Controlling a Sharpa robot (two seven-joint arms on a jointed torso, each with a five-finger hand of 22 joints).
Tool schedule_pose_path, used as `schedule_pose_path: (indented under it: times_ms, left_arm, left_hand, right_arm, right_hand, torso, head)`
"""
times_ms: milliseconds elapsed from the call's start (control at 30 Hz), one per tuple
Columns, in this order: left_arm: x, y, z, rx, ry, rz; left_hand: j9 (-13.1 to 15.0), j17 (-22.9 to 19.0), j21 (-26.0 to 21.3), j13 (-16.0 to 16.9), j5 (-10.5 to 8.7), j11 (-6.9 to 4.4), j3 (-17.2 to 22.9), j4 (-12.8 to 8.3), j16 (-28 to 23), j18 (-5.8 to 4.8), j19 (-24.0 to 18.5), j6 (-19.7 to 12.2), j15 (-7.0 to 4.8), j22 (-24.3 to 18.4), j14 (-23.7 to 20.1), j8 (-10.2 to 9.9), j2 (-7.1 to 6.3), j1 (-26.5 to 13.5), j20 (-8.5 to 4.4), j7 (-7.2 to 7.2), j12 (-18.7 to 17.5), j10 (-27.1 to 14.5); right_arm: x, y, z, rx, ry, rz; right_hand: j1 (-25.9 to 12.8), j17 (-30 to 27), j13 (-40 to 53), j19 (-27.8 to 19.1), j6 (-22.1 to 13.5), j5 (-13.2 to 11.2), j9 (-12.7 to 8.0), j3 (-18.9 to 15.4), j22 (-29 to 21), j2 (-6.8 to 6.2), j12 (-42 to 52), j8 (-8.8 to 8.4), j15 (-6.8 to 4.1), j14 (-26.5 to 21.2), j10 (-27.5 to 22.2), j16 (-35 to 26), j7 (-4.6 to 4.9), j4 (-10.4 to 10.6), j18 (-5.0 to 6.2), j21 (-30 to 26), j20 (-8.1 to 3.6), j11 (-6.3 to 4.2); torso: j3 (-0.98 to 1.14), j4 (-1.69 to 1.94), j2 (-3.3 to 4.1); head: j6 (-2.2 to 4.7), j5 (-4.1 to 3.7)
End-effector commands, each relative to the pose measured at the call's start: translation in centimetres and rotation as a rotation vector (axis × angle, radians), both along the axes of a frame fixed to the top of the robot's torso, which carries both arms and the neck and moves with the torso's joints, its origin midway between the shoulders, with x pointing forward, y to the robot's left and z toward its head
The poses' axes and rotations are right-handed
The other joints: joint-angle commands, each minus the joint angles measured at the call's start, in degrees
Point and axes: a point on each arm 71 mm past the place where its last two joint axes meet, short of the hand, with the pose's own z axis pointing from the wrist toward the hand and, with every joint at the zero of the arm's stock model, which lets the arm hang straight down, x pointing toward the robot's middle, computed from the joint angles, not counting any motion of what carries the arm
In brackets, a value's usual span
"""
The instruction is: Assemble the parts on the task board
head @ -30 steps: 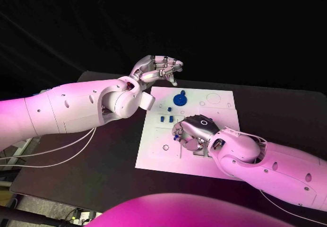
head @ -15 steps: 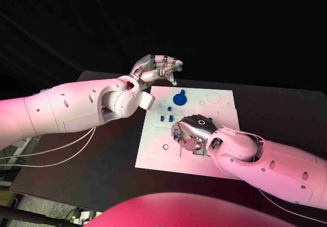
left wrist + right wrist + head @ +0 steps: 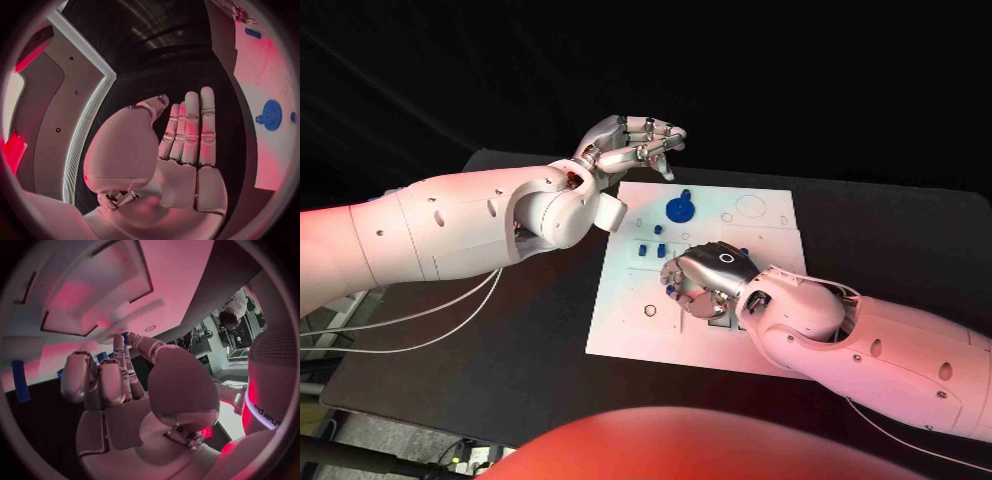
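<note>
Right hand point(image 3: 714, 272) pinches a small blue part point(image 3: 674, 291) at mid-frame, task board point(image 3: 629, 325) directly beneath its fingers, while left hand point(image 3: 632, 143), empty with fingers loosely curled, hangs toward the frame's top

One readable marking for you

You can read "sharpa" in dark letters on the white curved robot arm casing point(image 3: 265, 412), seen sideways in the right wrist view.

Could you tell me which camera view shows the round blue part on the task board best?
The head view: the round blue part lies whole and unobstructed on the task board, beyond the right hand. The left wrist view shows it at the circle's rim, bent by the lens. In the right wrist view I cannot pick it out.
</note>
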Motion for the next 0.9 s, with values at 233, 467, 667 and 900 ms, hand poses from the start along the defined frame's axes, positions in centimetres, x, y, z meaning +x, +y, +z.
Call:
schedule_pose_path:
  times_ms: [233,467,667,900]
  left_arm:
    - [0.0,0.0,0.1,-0.008,0.0,-0.012]
    - [0.0,0.1,0.1,-0.007,0.001,-0.011]
    - [0.0,0.1,0.1,-0.007,0.001,-0.011]
    - [0.0,0.2,0.0,-0.007,0.002,-0.011]
  left_hand:
    - [0.1,0.1,-0.3,-0.1,0.22,0.05,-0.2,-0.2,0.2,0.67,-0.1,-0.5,0.26,0.0,0.0,0.1,-0.28,0.1,0.48,-0.02,-0.2,-0.3]
    - [0.1,0.1,-0.3,-0.1,0.19,0.07,-0.2,-0.2,0.3,0.66,-0.1,-0.5,0.28,0.0,0.0,0.1,-0.26,0.0,0.49,0.0,-0.2,-0.3]
    - [0.1,0.1,-0.3,-0.1,0.18,0.07,-0.2,-0.2,0.3,0.67,-0.1,-0.5,0.29,0.0,-0.1,0.2,-0.24,0.0,0.5,0.0,-0.2,-0.3]
    - [0.1,0.1,-0.3,-0.1,0.18,0.07,-0.2,-0.2,0.3,0.67,-0.1,-0.5,0.29,0.0,-0.1,0.2,-0.24,0.0,0.5,0.0,-0.2,-0.3]
  right_arm:
    - [0.1,-1.4,0.4,0.06,-0.026,-0.041]
    - [0.3,-3.3,2.0,0.09,-0.036,-0.064]
    - [1.6,-6.0,4.4,0.087,-0.026,-0.124]
    - [4.0,-9.4,6.3,0.032,-0.02,-0.2]
  right_hand:
    - [-0.4,-2.6,-1.0,-1.2,-3.2,0.4,-1.0,-1.6,2.9,-1.39,-0.4,-2.87,0.82,-0.7,-3.7,-1.9,0.32,0.3,0.25,-3.0,1.15,0.93]
    - [0.0,-2.3,-1.1,-1.0,-1.0,1.3,-0.7,-1.9,3.2,-1.11,0.4,-2.18,0.87,-0.7,-3.9,-1.6,0.4,0.5,0.18,-2.6,1.32,0.97]
    - [0.0,-1.4,-1.2,-0.7,0.2,2.2,-0.6,-1.9,3.5,-0.98,0.9,-1.8,0.81,-0.2,-3.9,-0.9,0.29,0.7,0.07,-2.1,1.29,0.88]
    - [-0.4,-2.2,-1.8,-1.2,0.2,2.5,-0.7,-2.9,3.0,-1.86,0.5,-2.15,0.82,-0.6,-5.8,-1.4,-0.09,0.9,0.28,-3.2,1.29,0.87]
  torso:
    - [0.07,0.06,-0.01]
    - [0.05,-0.12,-0.04]
    - [0.07,-0.2,-0.06]
    - [0.04,-0.45,-0.19]
  head:
    - [0.12,-0.21]
    - [0.41,-0.35]
    - [0.7,-0.84]
    - [1.1,-1.27]
